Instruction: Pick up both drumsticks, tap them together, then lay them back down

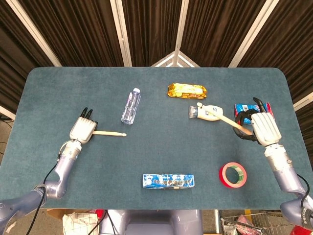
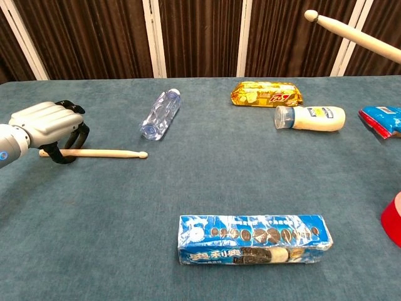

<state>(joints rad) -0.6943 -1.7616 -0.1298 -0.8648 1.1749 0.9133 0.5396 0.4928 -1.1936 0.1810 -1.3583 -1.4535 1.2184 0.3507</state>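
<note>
Left hand: the silvery left hand (image 2: 45,128) curls its dark fingers around the butt of a pale, smooth wooden drumstick (image 2: 103,152) lying on the teal felt table (image 1: 161,152).
Right hand: the right hand (image 1: 257,126) grips a second tapered wooden drumstick (image 1: 220,116), raised off the felt, bead tip slanting away over a white plastic bottle (image 1: 208,112).

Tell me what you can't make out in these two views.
- Chest view: right hand out of frame; only the raised drumstick shows.
- Chest view: red tape roll and blue packet cut by the right edge.
- Head view: left hand covers its drumstick's butt, so the grip is unclear.
</note>
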